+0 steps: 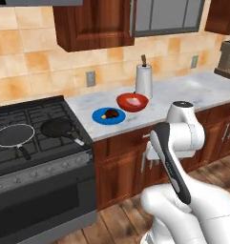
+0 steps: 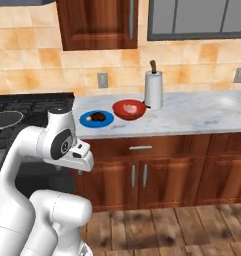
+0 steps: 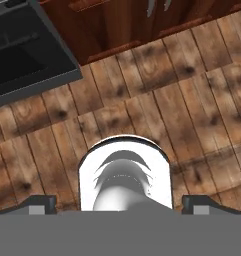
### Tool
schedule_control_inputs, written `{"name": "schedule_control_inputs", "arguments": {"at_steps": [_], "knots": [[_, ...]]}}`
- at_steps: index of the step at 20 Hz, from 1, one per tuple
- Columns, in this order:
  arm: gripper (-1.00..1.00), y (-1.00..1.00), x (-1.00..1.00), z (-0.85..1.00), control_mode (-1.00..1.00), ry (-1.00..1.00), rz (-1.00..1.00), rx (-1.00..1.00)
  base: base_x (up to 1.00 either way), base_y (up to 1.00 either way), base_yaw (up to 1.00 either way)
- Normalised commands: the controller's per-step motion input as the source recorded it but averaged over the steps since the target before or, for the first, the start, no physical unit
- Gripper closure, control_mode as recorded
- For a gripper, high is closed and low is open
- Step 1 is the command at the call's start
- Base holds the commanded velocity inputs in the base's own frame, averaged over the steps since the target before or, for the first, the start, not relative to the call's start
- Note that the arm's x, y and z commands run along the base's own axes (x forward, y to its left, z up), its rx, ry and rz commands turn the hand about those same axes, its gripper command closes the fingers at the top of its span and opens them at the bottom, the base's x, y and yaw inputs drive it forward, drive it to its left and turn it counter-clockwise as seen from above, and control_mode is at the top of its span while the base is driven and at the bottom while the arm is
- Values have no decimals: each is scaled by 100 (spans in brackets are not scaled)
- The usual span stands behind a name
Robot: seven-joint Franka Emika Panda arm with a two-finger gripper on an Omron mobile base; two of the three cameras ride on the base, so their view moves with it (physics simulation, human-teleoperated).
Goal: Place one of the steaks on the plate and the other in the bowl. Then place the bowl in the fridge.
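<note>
On the marble counter lies the blue plate (image 1: 98, 116) (image 2: 86, 120) with the dark brown steak (image 1: 110, 113) (image 2: 97, 117) on it. Just right of it stands the red bowl (image 1: 121, 98) (image 2: 117, 106), holding the pale pink steak (image 1: 133, 101) (image 2: 131, 108). My arm is folded low in front of the cabinets, well short of the counter. The gripper (image 3: 119, 204) points down at the wooden floor. It is open, with its fingertips (image 3: 41, 203) far apart and nothing between them. The fridge is out of view.
A white paper towel roll (image 1: 143, 80) (image 2: 153, 89) stands behind the bowl. To the left is the black stove (image 1: 30, 128) with a black frying pan (image 1: 59, 127) and a silver-rimmed pan (image 1: 14, 136). A coffee machine (image 1: 227, 59) sits far right. Brown cabinets (image 2: 142, 170) run below the counter.
</note>
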Motion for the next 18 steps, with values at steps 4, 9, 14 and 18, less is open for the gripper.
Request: {"name": "schedule_control_inputs", "arguments": {"at_steps": [4, 9, 14, 18], "knots": [[-100, 0, 0, 0, 100, 0, 0, 0, 64, -100, 30], [-100, 0, 0, 0, 100, 0, 0, 0, 63, -100, 32], [-100, 0, 0, 0, 100, 0, 0, 0, 72, -98, 30], [-100, 0, 0, 0, 100, 0, 0, 0, 74, -24, 13]]}}
